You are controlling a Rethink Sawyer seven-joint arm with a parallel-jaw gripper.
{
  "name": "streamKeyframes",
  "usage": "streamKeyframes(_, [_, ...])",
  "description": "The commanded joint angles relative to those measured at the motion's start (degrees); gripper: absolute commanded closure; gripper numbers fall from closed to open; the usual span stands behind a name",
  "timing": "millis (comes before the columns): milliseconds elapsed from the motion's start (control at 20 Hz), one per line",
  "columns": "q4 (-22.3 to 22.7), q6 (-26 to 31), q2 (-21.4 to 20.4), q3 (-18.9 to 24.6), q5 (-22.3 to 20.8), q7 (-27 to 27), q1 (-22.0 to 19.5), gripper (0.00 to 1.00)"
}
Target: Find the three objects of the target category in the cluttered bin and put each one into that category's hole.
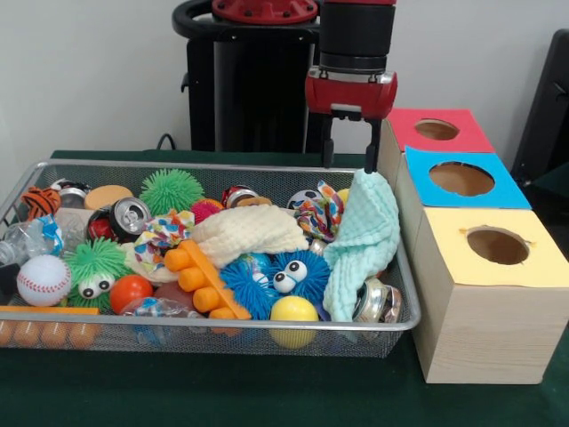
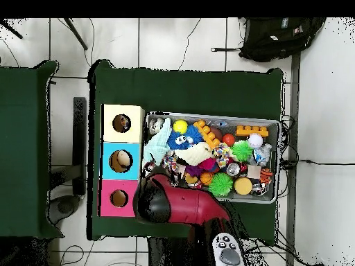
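The red and black gripper point(image 1: 348, 160) is open near the mint green knitted cloth point(image 1: 364, 240); next, gripping it and carrying it toward the boxes at three o'clock.

Plain off-white wall point(image 1: 89, 71) behind, evenly lit, no hard shadows. Dark green cloth-covered table point(image 1: 222, 391) in the middle, with a second dark green table point(image 2: 24, 149) just off to one side in the overhead view, a narrow strip of floor between them. Pale tiled floor point(image 2: 319, 104) all around, dark grout lines, a few thin black cables point(image 2: 187, 41) trailing across it. Black backpack point(image 2: 277, 34) dumped on the tiles near a table corner. Edge of a black chair point(image 1: 547, 116) poking in at the front view's side.
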Motion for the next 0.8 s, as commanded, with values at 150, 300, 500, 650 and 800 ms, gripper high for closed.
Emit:
streamKeyframes(150, [5.6, -4.6, 0.9, 0.7, -1.3, 9.1, -3.4, 0.00])
streamKeyframes(300, [5.4, -5.9, 2.0, 0.7, -1.1, 9.4, -3.2, 0.00])
streamKeyframes(500, [5.5, -6.4, 2.1, 0.3, -0.3, 9.9, -2.5, 0.00])
streamKeyframes(650, [5.5, -7.1, 2.7, 0.3, 0.0, 10.2, -2.3, 0.00])
streamKeyframes(800, [5.6, -8.1, 3.3, 0.3, 0.1, 10.6, -2.0, 0.00])
